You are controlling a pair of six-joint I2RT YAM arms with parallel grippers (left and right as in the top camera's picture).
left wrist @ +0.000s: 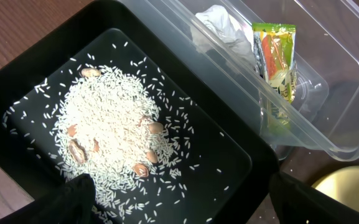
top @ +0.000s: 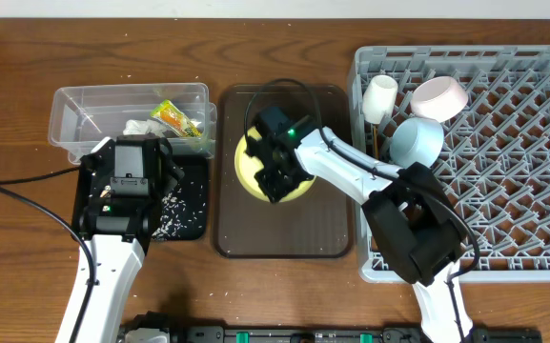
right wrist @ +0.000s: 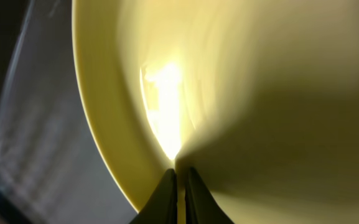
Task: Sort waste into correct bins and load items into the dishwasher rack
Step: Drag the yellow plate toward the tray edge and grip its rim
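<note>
My right gripper [top: 276,178] is shut on the rim of the yellow plate [top: 247,164] over the brown tray; the right wrist view shows the fingers [right wrist: 180,179] pinching the plate [right wrist: 260,93]. My left gripper [top: 133,152] is open and empty, its fingers [left wrist: 179,208] spread above the black tub [left wrist: 229,124], which holds rice grains [left wrist: 111,124]. The clear tub [top: 65,124] holds the green-and-orange wrapper [top: 177,118] and the white scrap [top: 141,127]. The grey rack [top: 522,191] holds the white cup [top: 380,97], pink bowl [top: 439,96] and light blue bowl [top: 417,141].
The dark brown serving tray [top: 284,233] lies between the tubs and the rack. Some brown nuts lie among the rice [left wrist: 76,149]. Rice also shows beside my left arm [top: 174,205]. A black cable [top: 27,195] crosses the table at left.
</note>
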